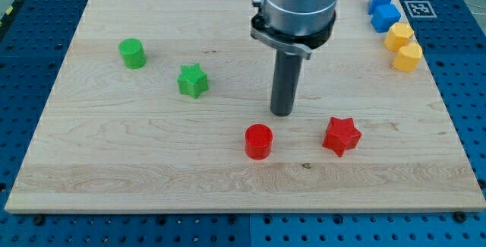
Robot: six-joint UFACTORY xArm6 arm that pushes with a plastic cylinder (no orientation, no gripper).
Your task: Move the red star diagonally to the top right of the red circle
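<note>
**Rod held upright at mid-counter**

My arm comes down from the view's top edge, right of centre, and only its last section shows: a broad grey cylinder that runs out of frame above. Beneath it sits a dark collar ring with a small bracket at its left side. From that collar my straight dark rod drops vertically, with no lean to either side. My tip [282,113] ends at counter level, about halfway down the view. I carry no jaws at all; the rod's plain blunt end is my only working part.
</note>
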